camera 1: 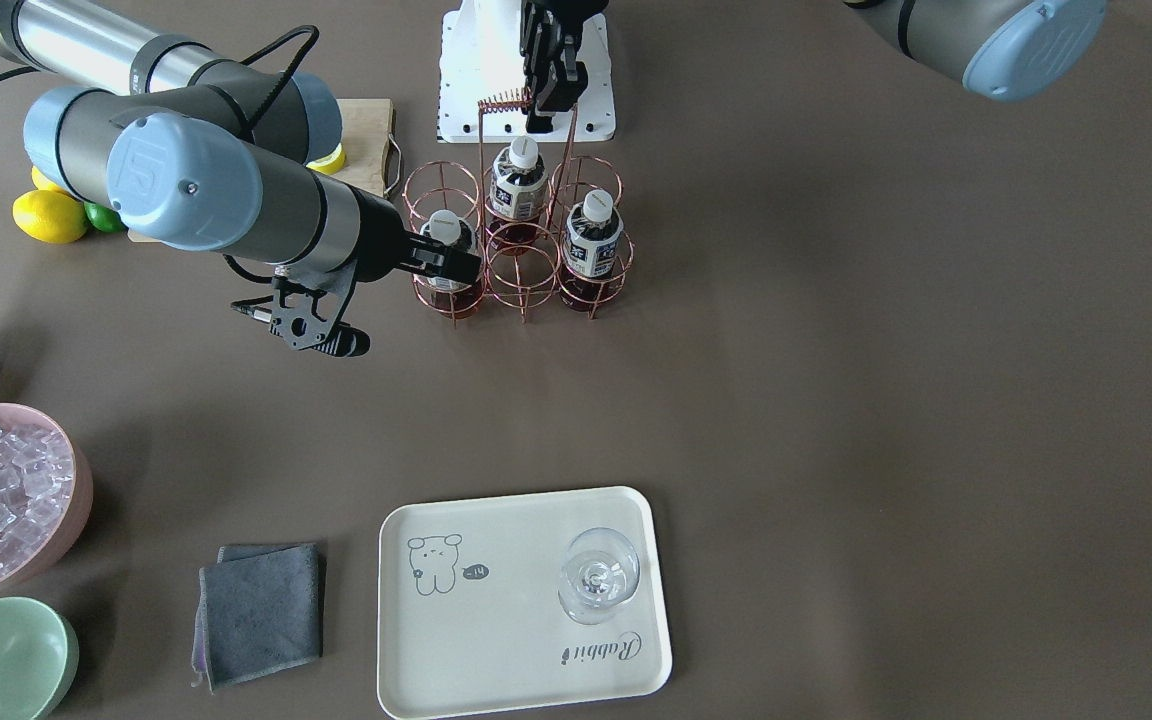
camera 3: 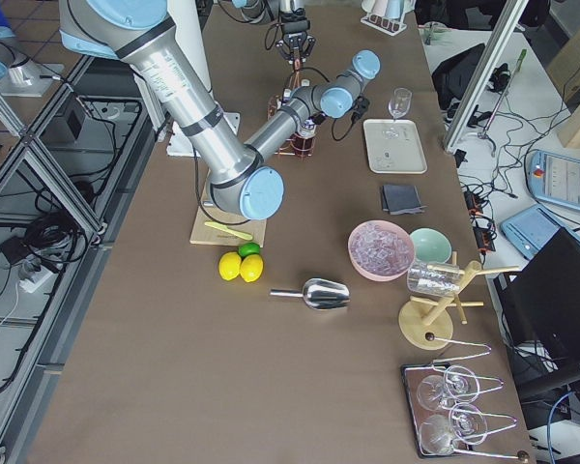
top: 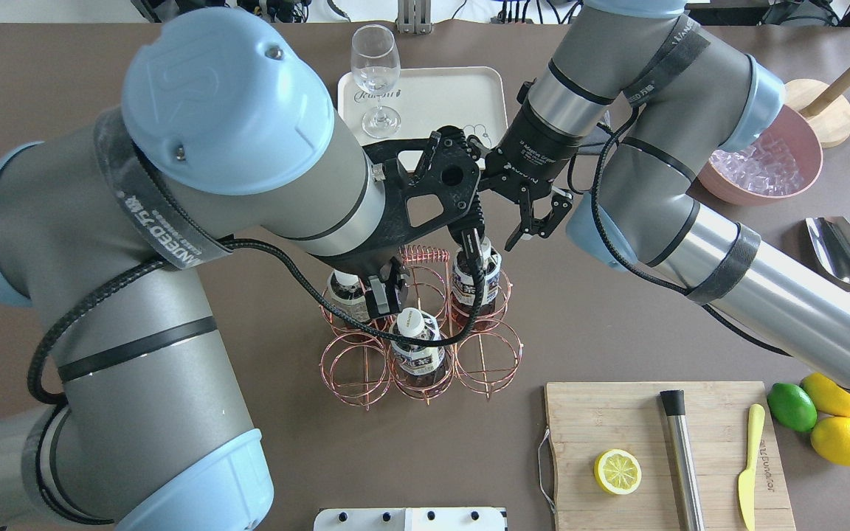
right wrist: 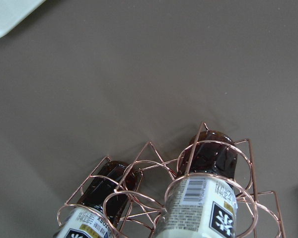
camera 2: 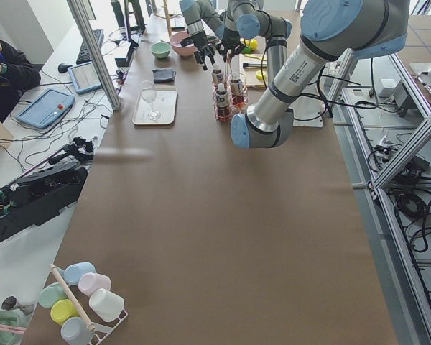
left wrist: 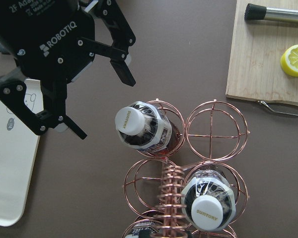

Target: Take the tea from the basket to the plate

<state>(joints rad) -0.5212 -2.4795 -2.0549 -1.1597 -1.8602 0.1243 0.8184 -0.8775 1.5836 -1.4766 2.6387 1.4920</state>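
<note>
The copper wire basket (camera 1: 522, 262) stands on the bench (camera 1: 836, 400); left jaws at its handle (camera 1: 501, 101), whether pinching I cannot tell. Right jaws are spread beside the small dark tea bottle (left wrist: 141, 128) leaning in its ring (left wrist: 185, 130); I fear they snag it.

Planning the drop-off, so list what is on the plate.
Only a wine glass stands upright on the plate, near one end. The front-facing view shows the whole plate; nothing is covered.

Brown table (camera 1: 836, 400): basket (camera 1: 522, 225), plate (camera 1: 506, 640), grey cloth (camera 1: 261, 612), cutting board (camera 1: 368, 140), pink bowl (camera 1: 76, 470), green bowl (camera 1: 6, 660).
</note>
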